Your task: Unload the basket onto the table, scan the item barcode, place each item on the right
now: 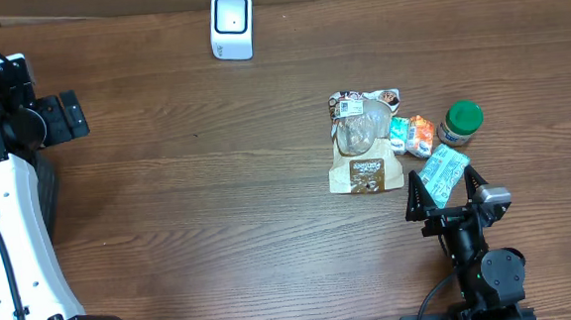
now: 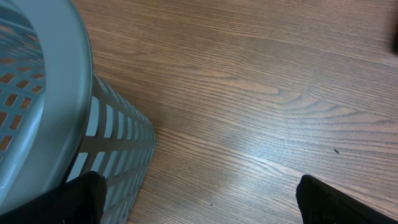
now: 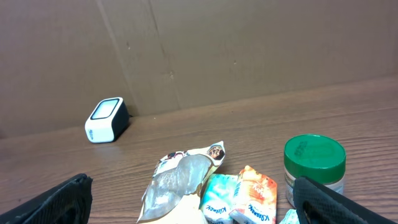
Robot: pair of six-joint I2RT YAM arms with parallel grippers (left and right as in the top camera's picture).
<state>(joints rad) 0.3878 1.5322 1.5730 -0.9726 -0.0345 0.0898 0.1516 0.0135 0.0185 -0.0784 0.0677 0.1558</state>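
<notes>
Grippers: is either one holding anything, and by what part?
Nothing is held. The left gripper and the right gripper both stand open.

This looks like a robot test bench staged as a shop checkout: wood-grain worktop [image 1: 217, 184], cardboard backdrop [image 3: 249, 50], white barcode scanner [image 1: 232, 25], grocery packets [image 1: 366, 170], plastic basket [image 2: 37, 93].

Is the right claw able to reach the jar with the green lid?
Probably yes. The open right claw sits near the small jar with a green lid; a pale blue packet lies on the table below its fingers.
</notes>
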